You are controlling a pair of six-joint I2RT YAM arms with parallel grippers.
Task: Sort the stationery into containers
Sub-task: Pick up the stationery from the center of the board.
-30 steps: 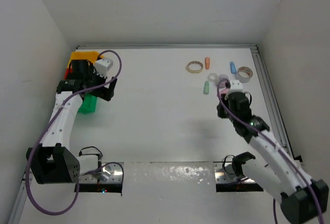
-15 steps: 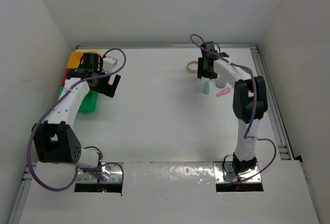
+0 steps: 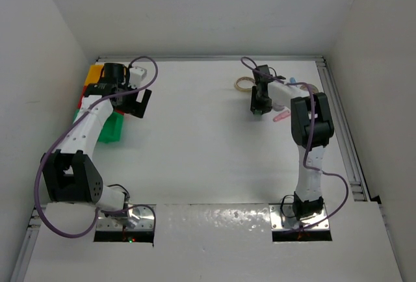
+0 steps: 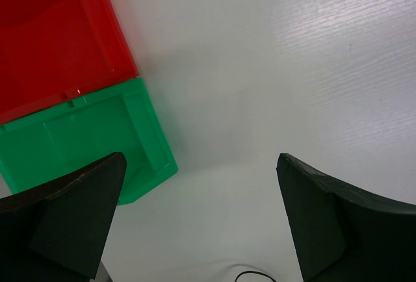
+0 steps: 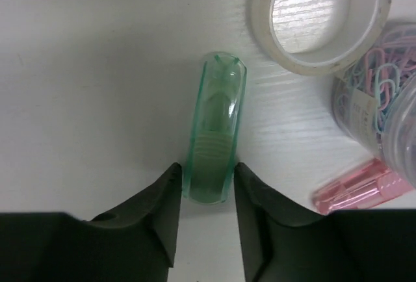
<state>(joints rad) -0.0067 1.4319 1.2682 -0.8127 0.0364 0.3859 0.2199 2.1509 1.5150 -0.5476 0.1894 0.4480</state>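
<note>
My right gripper (image 5: 208, 178) is shut on the near end of the green capsule (image 5: 214, 139), which lies on the white table. In the top view this gripper (image 3: 258, 108) covers the capsule. A whitish tape ring (image 5: 312, 62) and a pink capsule (image 5: 357, 188) lie just beside it. A tan tape ring (image 3: 243, 84) lies further back. My left gripper (image 4: 201, 210) is open and empty over bare table, beside the green bin (image 4: 78, 139) and the red bin (image 4: 58, 35). The yellow bin (image 3: 95, 73) is at the far end of the row.
A clear jar of coloured paper clips (image 5: 380, 93) stands right of the green capsule, close to the pink one. White walls close in the table on the left, right and back. A metal rail (image 3: 338, 119) runs along the right edge.
My right gripper has moved toward me from beside the tan ring onto the green capsule and now grips it. My left gripper has shifted slightly near the bins.
</note>
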